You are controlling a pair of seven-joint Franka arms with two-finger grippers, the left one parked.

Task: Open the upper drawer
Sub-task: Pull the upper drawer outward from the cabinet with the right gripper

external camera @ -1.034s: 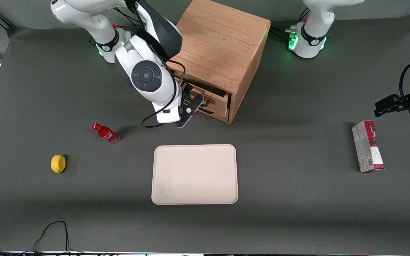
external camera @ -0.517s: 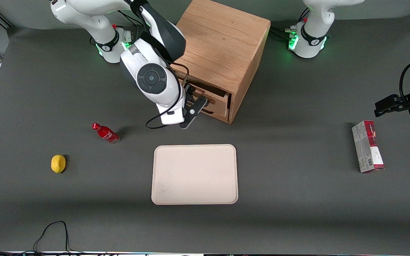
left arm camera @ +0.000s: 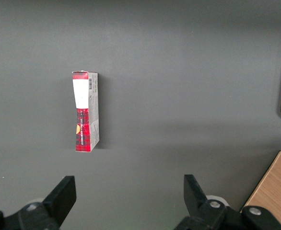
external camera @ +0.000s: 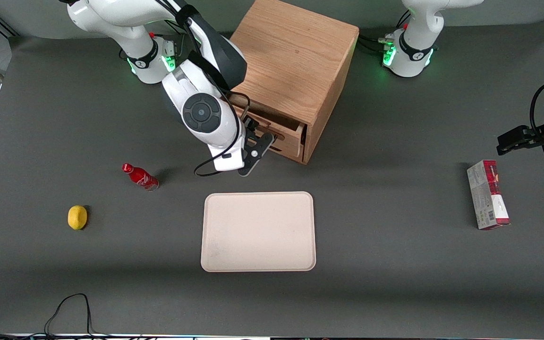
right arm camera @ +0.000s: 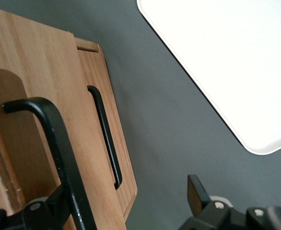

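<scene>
The oak cabinet (external camera: 295,56) stands at the back of the table. Its upper drawer (external camera: 285,123) is pulled out a little, with a dark gap at its side. In the right wrist view the upper drawer's front (right arm camera: 35,81) is close, and its thin black bar handle (right arm camera: 59,148) runs right beside one finger (right arm camera: 54,208). The lower drawer (right arm camera: 95,72) with its own black handle (right arm camera: 105,139) lies farther off. My right gripper (external camera: 267,138) is in front of the drawers at the upper handle. It (right arm camera: 128,203) is open, with the fingers wide apart and nothing clamped.
A cream tray (external camera: 258,231) lies nearer the camera than the cabinet and shows in the right wrist view (right arm camera: 236,62). A red bottle (external camera: 140,176) and a yellow lemon (external camera: 77,217) lie toward the working arm's end. A red-and-white box (external camera: 488,194) lies toward the parked arm's end.
My right wrist has shifted slightly nearer the camera. The gripper stays at the upper handle. The drawer has not visibly moved.
</scene>
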